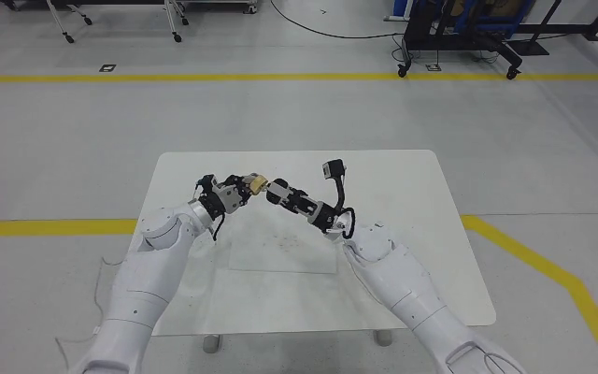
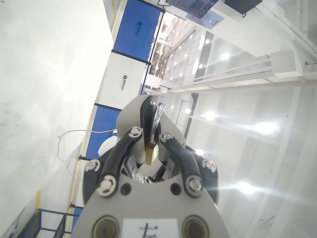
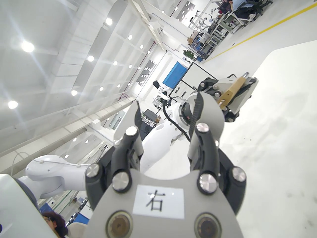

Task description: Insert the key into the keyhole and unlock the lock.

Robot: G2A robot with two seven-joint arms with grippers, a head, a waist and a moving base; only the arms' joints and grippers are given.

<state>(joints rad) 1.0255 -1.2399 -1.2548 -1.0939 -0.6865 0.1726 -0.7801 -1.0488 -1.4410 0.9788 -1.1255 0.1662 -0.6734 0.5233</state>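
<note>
A brass padlock [image 1: 254,184] hangs in the air over the middle of the white table [image 1: 402,187], with my left gripper [image 1: 243,186] shut on it. In the left wrist view the lock body [image 2: 151,154] sits between the fingers, and a silver metal piece [image 2: 157,117] runs on toward the tips of the left gripper [image 2: 154,115]. I cannot tell whether that piece is shackle or key. My right gripper [image 1: 278,194] faces the lock from the other side, close to its lower end [image 3: 221,101]. The right gripper [image 3: 168,102] is open, nothing between its fingers.
Both arms meet above the table's centre, well off the surface. A faint clear mat [image 1: 280,251] lies on the table under them. Bare tabletop spreads to the right [image 1: 420,243] and at the back. A yellow floor line [image 1: 280,77] runs behind the table.
</note>
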